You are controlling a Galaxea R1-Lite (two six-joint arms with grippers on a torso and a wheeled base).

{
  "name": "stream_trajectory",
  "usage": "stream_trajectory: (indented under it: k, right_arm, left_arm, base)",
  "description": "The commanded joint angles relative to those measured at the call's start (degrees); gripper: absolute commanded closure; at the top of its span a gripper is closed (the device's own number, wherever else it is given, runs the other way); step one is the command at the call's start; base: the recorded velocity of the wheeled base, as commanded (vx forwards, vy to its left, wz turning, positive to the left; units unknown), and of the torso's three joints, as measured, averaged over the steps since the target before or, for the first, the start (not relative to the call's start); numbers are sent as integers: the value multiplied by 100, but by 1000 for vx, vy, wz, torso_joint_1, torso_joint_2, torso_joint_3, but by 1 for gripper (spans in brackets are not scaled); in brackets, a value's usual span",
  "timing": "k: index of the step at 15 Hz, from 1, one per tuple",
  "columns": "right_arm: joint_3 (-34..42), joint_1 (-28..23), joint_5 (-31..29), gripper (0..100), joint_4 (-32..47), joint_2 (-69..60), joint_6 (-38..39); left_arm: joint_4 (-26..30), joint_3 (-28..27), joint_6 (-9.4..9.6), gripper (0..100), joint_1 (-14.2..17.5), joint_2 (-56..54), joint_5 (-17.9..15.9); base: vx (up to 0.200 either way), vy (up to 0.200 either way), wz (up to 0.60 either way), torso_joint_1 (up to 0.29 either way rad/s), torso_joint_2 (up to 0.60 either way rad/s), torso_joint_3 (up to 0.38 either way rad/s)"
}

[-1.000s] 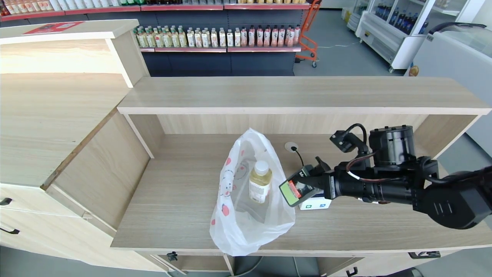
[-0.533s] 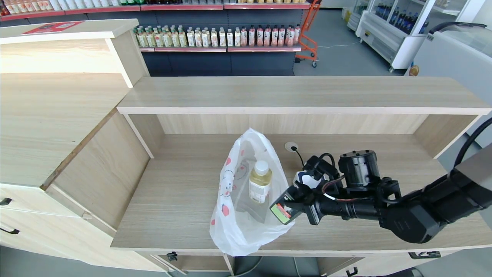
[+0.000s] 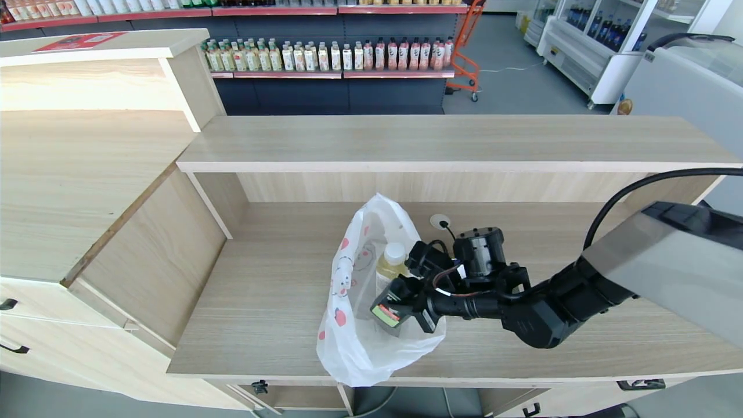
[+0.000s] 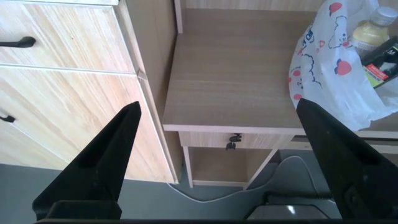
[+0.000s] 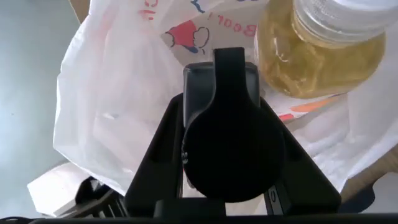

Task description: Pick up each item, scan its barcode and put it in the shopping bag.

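A white shopping bag (image 3: 348,302) with red prints stands open on the wooden counter (image 3: 273,290). Inside it a bottle of yellow liquid (image 3: 393,259) stands upright. My right gripper (image 3: 403,305) is at the bag's mouth, shut on a small dark pack (image 3: 388,307) with a green and red face. In the right wrist view the pack (image 5: 198,84) sits between that gripper's (image 5: 222,87) fingers, just beside the bottle (image 5: 323,56) and over the bag's film (image 5: 106,106). My left gripper (image 4: 217,168) hangs open off the counter's front left, with the bag (image 4: 323,74) farther off.
A raised shelf (image 3: 453,142) runs along the counter's back. A cable port (image 3: 439,221) lies behind the bag. A wooden cabinet with drawers (image 4: 62,74) stands to the left. Bare counter lies left of the bag.
My right arm has swung left and down from the counter's right part to the bag's mouth, carrying the pack. The small white box it hovered over is now hidden behind the arm.
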Motion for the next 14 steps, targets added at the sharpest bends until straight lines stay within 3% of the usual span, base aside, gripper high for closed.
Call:
stream_trajectory:
  k: [1, 13, 14]
  right_arm:
    - [-274, 56, 0, 100, 8, 413, -225]
    - [-810, 223, -35, 100, 0, 950, -1042]
    - [-802, 223, -35, 0, 0, 941, -1042]
  left_arm:
    - [0, 0, -1, 0, 0, -2, 1]
    - [0, 0, -1, 0, 0, -2, 1]
    - [0, 0, -1, 0, 0, -2, 1]
  base:
    - [0, 0, 0, 0, 0, 0]
    - [0, 0, 0, 0, 0, 0]
    - [0, 0, 0, 0, 0, 0]
